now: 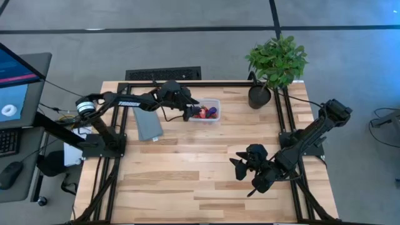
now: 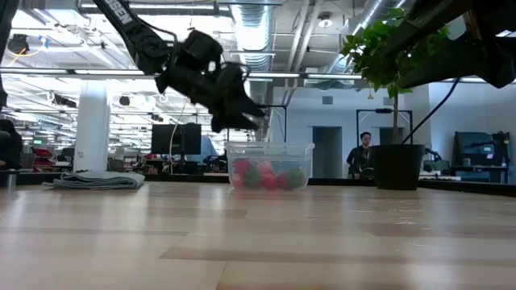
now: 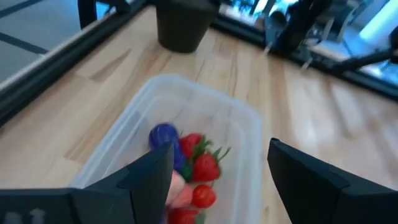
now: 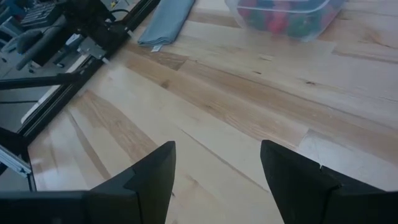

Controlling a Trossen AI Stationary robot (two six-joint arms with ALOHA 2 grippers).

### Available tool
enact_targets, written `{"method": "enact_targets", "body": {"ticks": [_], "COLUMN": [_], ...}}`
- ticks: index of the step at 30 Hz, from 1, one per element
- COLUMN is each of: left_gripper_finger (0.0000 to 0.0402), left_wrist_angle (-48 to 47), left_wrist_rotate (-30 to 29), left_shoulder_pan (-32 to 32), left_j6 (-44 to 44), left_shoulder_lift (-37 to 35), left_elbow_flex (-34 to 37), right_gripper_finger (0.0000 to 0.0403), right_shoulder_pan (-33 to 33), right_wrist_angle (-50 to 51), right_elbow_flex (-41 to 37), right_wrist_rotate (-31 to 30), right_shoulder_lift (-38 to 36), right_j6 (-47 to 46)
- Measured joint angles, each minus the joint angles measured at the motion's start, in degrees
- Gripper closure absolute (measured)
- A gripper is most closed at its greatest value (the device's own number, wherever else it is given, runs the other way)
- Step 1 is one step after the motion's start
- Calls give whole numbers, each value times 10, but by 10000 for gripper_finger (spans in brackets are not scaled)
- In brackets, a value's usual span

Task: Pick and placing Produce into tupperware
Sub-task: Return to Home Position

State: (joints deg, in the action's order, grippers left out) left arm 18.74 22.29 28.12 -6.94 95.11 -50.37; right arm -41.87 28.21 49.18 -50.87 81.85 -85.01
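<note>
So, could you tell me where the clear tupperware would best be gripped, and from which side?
Probably the rim of a long side wall of the tupperware, approached from straight above, with one finger inside and one outside. It stands upright with its top open, and its walls look thin. The produce is heaped inside, so choose a stretch of wall free of fruit. The open left gripper hangs just over it.

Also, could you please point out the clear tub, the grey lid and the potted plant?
clear tub [image 1: 214, 102]: high view, bare corner by the rim.
grey lid [image 1: 149, 125]: high view, its middle.
potted plant [image 1: 278, 60]: high view, the leaves.
</note>
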Motion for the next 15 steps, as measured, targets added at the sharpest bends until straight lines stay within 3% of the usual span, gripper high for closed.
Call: {"method": "enact_targets", "body": {"ticks": [6, 15], "left_gripper_finger": [152, 152], "left_wrist_angle": [-42, -138], "left_wrist_rotate": [-1, -5], "left_shoulder_pan": [0, -2], "left_j6": [-45, -98], "left_shoulder_lift": [-82, -232], "left_elbow_flex": [0, -1], "right_gripper_finger": [143, 143], "right_shoulder_pan": [-1, 14], "right_wrist_angle": [19, 13], "right_elbow_flex": [0, 0], "right_wrist_rotate": [12, 12], "right_shoulder_lift": [0, 0], "right_j6": [71, 54]}}
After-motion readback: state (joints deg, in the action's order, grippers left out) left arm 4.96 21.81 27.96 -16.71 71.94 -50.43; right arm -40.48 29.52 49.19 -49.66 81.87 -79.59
